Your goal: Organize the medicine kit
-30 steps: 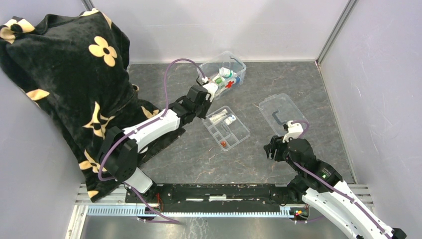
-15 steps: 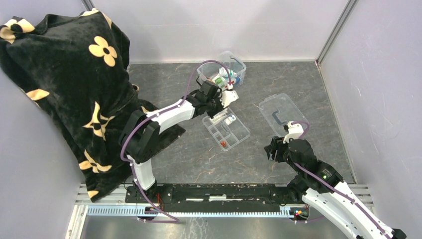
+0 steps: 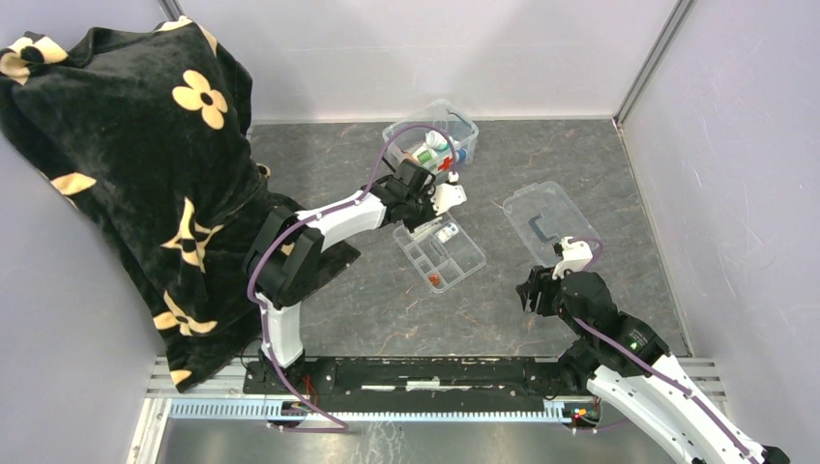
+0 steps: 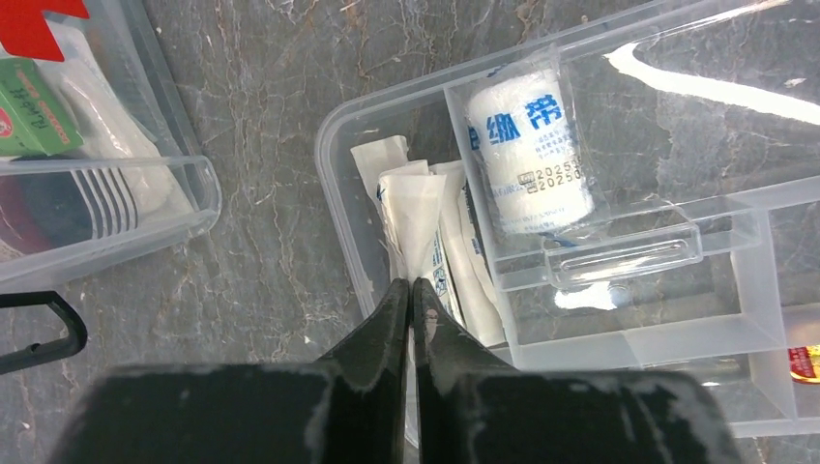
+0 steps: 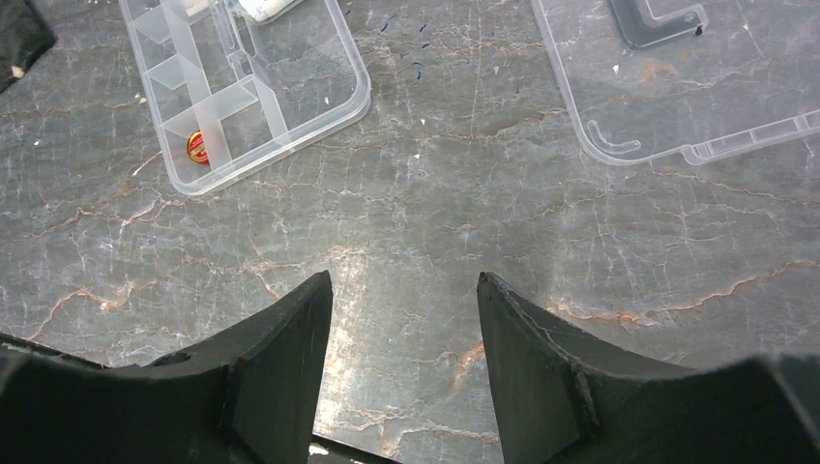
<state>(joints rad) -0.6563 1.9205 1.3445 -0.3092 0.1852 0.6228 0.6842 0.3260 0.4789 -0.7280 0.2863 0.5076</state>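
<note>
The medicine kit (image 3: 432,135) is a clear box with a red cross, standing at the back of the table with bottles and packs inside; its near corner (image 4: 106,208) shows in the left wrist view. The shallow divided tray (image 3: 464,263) lies in front of it. My left gripper (image 3: 425,215) (image 4: 411,285) is shut, tips just above white wrapped packets (image 4: 411,208) in the tray's end compartment, with a white wrapped packet pinched between the fingers. A wrapped bandage roll (image 4: 527,155) lies in the adjoining compartment. My right gripper (image 3: 529,289) (image 5: 404,280) hangs open over bare table.
A flat clear lid (image 3: 548,217) (image 5: 677,87) lies right of the tray (image 5: 319,92). A small red item (image 5: 196,147) sits in one tray compartment. A black flower-print blanket (image 3: 126,145) covers the left side. Walls close the back and right.
My left arm has swung from the medicine kit rightward and down over the divided tray, its jaws staying shut. The right arm has barely moved.
</note>
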